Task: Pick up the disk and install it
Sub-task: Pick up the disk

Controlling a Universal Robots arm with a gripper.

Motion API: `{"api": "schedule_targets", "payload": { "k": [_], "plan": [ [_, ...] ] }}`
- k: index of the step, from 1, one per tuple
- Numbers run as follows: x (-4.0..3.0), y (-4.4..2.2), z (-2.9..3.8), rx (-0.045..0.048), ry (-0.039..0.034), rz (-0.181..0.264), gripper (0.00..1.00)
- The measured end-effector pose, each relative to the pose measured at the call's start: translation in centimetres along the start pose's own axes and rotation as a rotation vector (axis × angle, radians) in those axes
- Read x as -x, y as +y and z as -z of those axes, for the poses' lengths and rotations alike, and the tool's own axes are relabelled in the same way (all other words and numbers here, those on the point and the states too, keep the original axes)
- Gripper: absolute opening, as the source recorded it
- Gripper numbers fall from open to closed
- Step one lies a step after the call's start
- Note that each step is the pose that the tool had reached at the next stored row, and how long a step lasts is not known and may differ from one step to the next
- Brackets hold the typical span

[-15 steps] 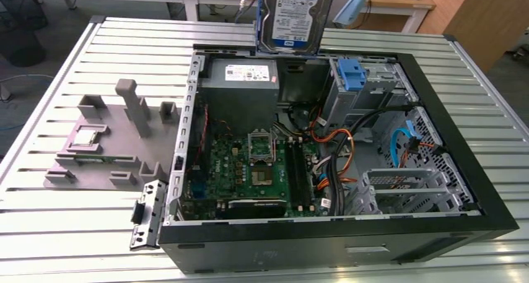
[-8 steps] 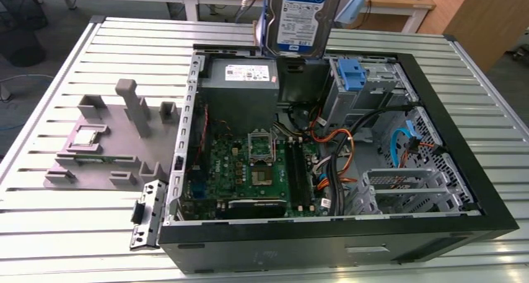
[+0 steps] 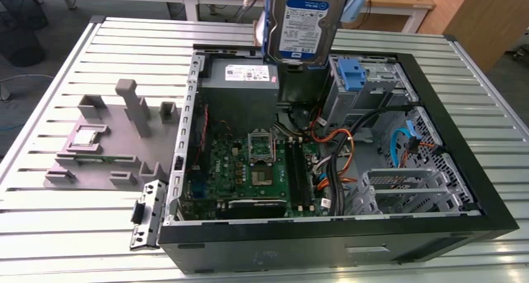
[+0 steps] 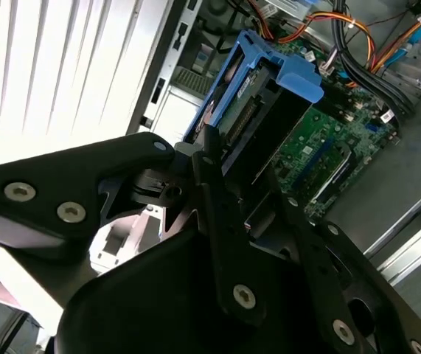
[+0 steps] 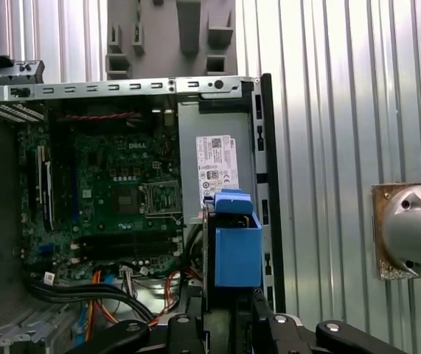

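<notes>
**Item:** disk (image 3: 299,26), silver, white-and-blue label, blue carrier.

**Location:** held upright in the air over the far end of the open computer case (image 3: 331,233), above the grey power supply box (image 3: 240,78).

**Holder:** my claw (image 4: 239,161), clamped on the disk. I have one black finger (image 4: 217,199) on each side.

**Beneath:** green motherboard (image 3: 256,171); blue bracket (image 3: 354,72) in the drive bay.

**Adjacent:** grey fixture (image 3: 116,140) on the slatted table (image 3: 49,221), at the exterior view's left of the case.

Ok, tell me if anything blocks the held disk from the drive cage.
Nothing visible does. The gripper holds the disk in open air above the computer case, near the drive cage; a blue bracket sits in that cage.
</notes>
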State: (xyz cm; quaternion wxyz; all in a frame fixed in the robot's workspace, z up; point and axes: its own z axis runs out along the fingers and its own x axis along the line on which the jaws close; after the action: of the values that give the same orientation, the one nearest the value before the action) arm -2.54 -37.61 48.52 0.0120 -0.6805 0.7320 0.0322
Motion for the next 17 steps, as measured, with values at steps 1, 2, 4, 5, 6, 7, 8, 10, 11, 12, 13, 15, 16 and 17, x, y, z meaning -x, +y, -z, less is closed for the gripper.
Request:
{"api": "schedule_targets", "payload": {
  "k": [1, 2, 4, 5, 6, 7, 8, 10, 11, 12, 13, 15, 16, 17],
  "plan": [
    [-0.19, -0.02, 0.01, 0.0000, 0.0000, 0.000, 0.35],
    [-0.35, -0.03, 0.01, 0.0000, 0.0000, 0.000, 0.35],
    [-0.68, -0.07, 0.03, 0.0001, 0.0001, 0.000, 0.35],
    [-0.84, -0.09, 0.04, 0.0000, 0.0001, 0.000, 0.35],
    [-0.92, -0.10, 0.04, 0.0000, -0.0001, 0.000, 0.35],
    [-0.97, -0.10, 0.04, 0.0000, 0.0000, 0.000, 0.35],
    [-0.98, -0.10, 0.04, 0.0000, -0.0001, 0.000, 0.35],
    [-1.01, -0.10, 0.05, 0.0000, 0.0001, 0.000, 0.35],
    [-1.03, -0.11, 0.05, 0.0000, 0.0000, 0.000, 0.35],
    [-1.04, -0.11, 0.05, 0.0000, 0.0000, 0.000, 0.35],
    [-1.06, -0.11, 0.05, 0.0000, 0.0000, 0.000, 0.35],
    [-1.11, -0.12, 0.06, 0.0001, 0.0002, 0.000, 0.35],
    [-1.14, -0.12, 0.06, 0.0000, 0.0001, 0.000, 0.35],
    [-1.17, -0.12, 0.05, -0.0001, 0.0000, 0.000, 0.35]
  ]
}}
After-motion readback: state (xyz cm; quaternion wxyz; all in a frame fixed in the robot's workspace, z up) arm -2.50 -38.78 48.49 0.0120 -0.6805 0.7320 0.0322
